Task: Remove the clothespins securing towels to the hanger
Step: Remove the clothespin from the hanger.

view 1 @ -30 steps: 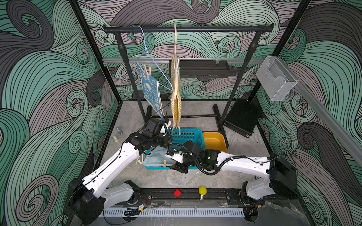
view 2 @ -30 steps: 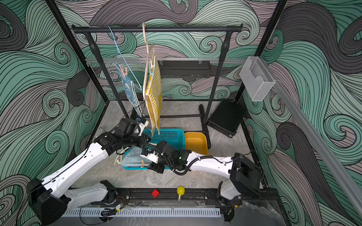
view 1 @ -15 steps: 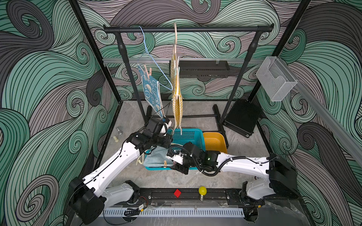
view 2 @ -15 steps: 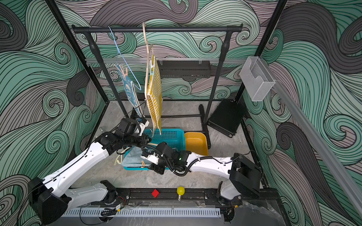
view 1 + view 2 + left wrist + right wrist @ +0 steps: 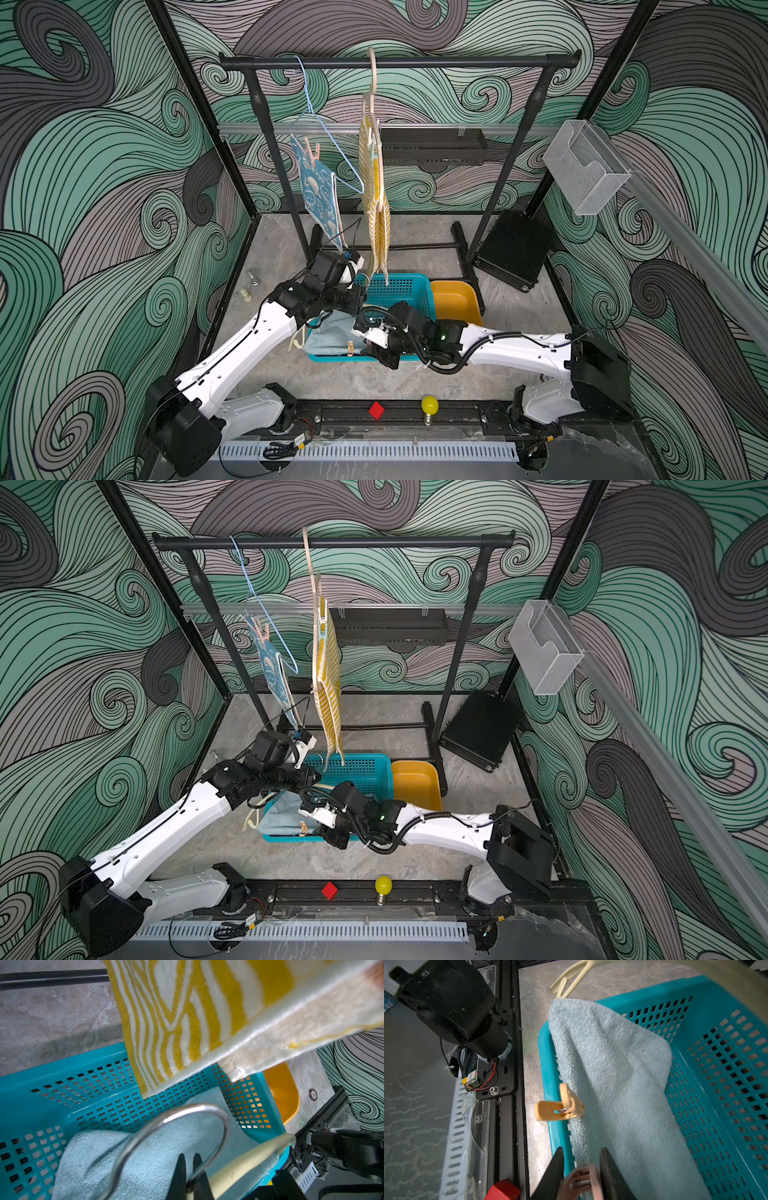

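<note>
A pale-blue fluffy towel [image 5: 612,1064] lies over the near rim of the teal basket [image 5: 716,1043]. An orange-yellow clothespin [image 5: 560,1108] is clipped on its edge. My right gripper [image 5: 581,1149] is closing on a pink clothespin [image 5: 583,1180] at the same rim. My left gripper [image 5: 189,1156] is shut on the neck of a cream hanger [image 5: 249,1159], below its metal hook [image 5: 207,1108]. The yellow-and-white striped towel [image 5: 376,199] and the teal-blue bunny towel [image 5: 316,187] hang from the rail. More clothespins [image 5: 311,147] are at the bunny towel's top.
An orange bin [image 5: 455,301] stands right of the basket. The black rack [image 5: 395,64] carries a blue wire hanger [image 5: 332,137] and a wooden one. A black case [image 5: 515,249] leans at the back right. A red block [image 5: 376,409] and a yellow bulb [image 5: 429,405] sit on the front rail.
My right gripper has narrowed at the basket's near rim. The left arm has not moved, and the hanging yellow-and-white towel has swung a little.
</note>
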